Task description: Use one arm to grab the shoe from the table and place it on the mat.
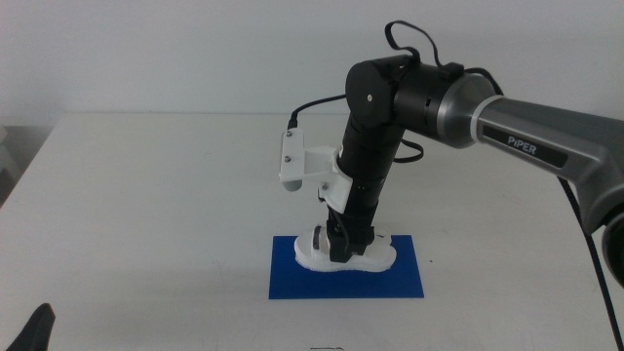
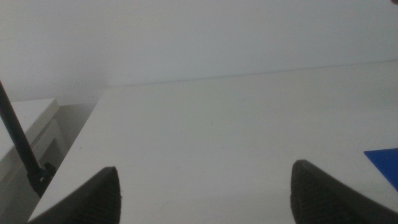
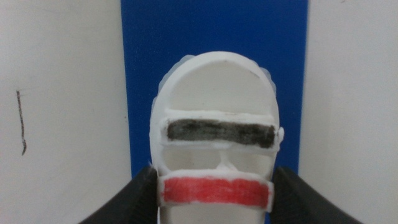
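The white shoe with a black and a red strap lies on the dark-blue mat on the white table. My right gripper reaches straight down onto it from the right arm. In the right wrist view the two dark jaws press against both sides of the shoe at the red strap, with the mat under it. My left gripper waits at the bottom left corner, open and empty.
A white camera bracket and a black cable stick out from the right arm's wrist. A corner of the mat shows in the left wrist view. A thin dark mark is on the table beside the mat.
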